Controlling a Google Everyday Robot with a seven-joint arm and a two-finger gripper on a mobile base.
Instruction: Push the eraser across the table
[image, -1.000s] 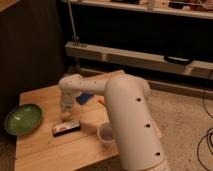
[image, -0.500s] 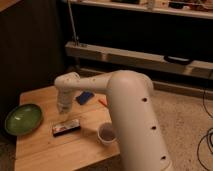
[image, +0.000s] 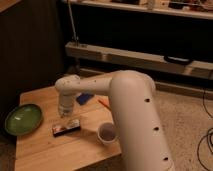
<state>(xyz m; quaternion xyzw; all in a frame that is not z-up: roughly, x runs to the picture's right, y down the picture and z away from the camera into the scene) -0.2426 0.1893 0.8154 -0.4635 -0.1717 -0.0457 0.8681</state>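
Observation:
The eraser (image: 66, 127), a small black bar with a white-and-reddish label, lies on the pale wooden table (image: 55, 147) near its middle. My gripper (image: 65, 114) hangs from the white arm just above and behind the eraser, pointing down at the tabletop, close to the eraser's far edge. The arm's big white body (image: 135, 120) covers the right part of the table.
A green bowl (image: 23, 119) sits at the table's left edge. A white cup (image: 107, 133) stands right of the eraser near the front edge. A blue flat block (image: 84, 98) and a thin orange-red stick (image: 103, 103) lie behind. Dark shelving stands beyond.
The gripper has moved a little way across the table and slightly up. The eraser lies about where it was.

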